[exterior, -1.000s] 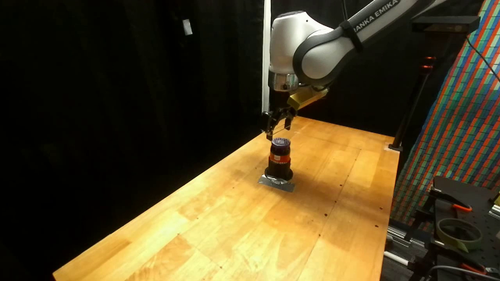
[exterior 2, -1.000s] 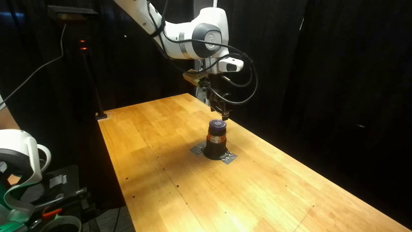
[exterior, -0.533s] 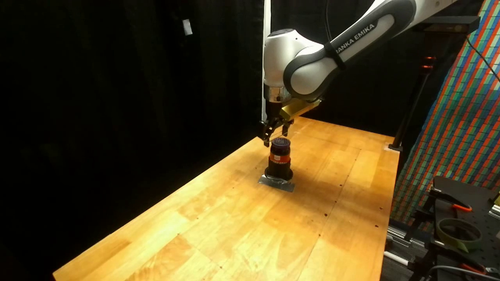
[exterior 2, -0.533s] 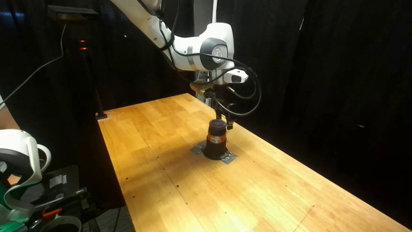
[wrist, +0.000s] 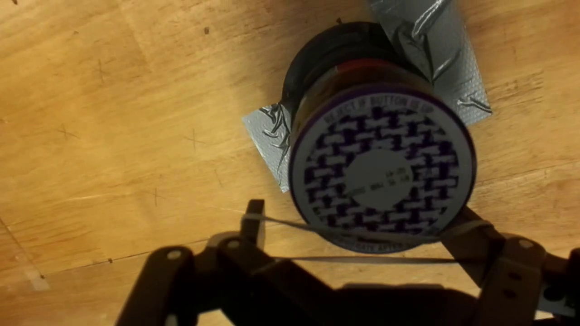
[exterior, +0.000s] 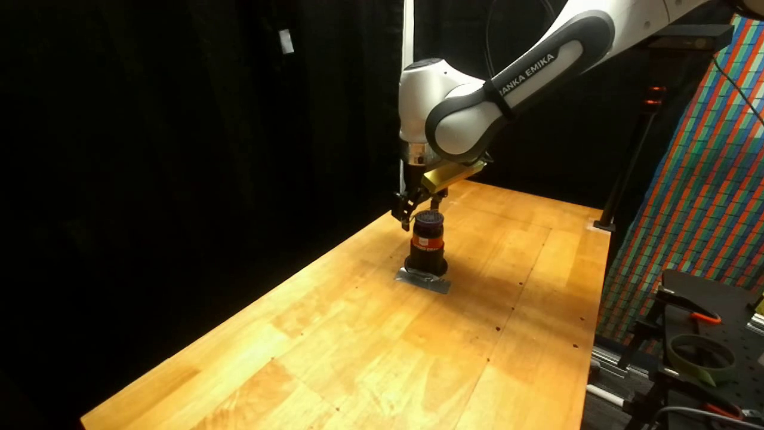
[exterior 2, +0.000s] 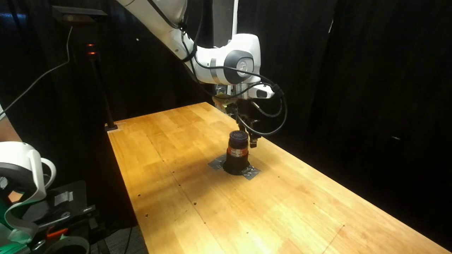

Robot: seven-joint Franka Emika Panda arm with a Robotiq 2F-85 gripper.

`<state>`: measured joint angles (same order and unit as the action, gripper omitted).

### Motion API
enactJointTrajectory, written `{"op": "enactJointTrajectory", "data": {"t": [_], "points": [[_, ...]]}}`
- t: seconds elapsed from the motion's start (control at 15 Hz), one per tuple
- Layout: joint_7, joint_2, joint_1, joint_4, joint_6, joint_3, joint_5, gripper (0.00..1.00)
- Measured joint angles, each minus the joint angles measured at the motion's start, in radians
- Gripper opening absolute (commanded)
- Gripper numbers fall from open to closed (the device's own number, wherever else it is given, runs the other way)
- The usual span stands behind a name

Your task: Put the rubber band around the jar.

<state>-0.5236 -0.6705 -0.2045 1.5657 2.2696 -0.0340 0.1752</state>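
The jar stands upright; its red-orange label shows in both exterior views (exterior: 427, 239) (exterior 2: 237, 151). Its purple-and-white lid fills the middle of the wrist view (wrist: 380, 176). My gripper (exterior: 421, 215) is open, its fingers low beside the jar's top, one on each side of the lid's near edge in the wrist view (wrist: 364, 219). It also shows behind the jar in an exterior view (exterior 2: 247, 137). The pale rubber band (wrist: 362, 260) is stretched round both fingers. One strand crosses over the lid's near part and bends there; the other runs just below the lid's near edge in the wrist view. I cannot tell whether the band touches the lid.
The jar sits in a black holder (exterior: 426, 263) fixed to the wooden table (exterior: 370, 346) by silver tape (exterior 2: 251, 173). A dark post (exterior 2: 100, 91) stands at the table's far corner. A side cart with a tape roll (exterior: 701, 358) is beside the table.
My gripper has come down from above the jar to beside its lid, with the band still stretched over the open fingers. The jar and its holder have not moved.
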Motion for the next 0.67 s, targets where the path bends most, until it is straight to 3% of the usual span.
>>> {"op": "enactJointTrajectory", "data": {"t": [0.67], "points": [[0.094,0.037,0.027,0.044,-0.067,0.02,-0.139,1.0]]}}
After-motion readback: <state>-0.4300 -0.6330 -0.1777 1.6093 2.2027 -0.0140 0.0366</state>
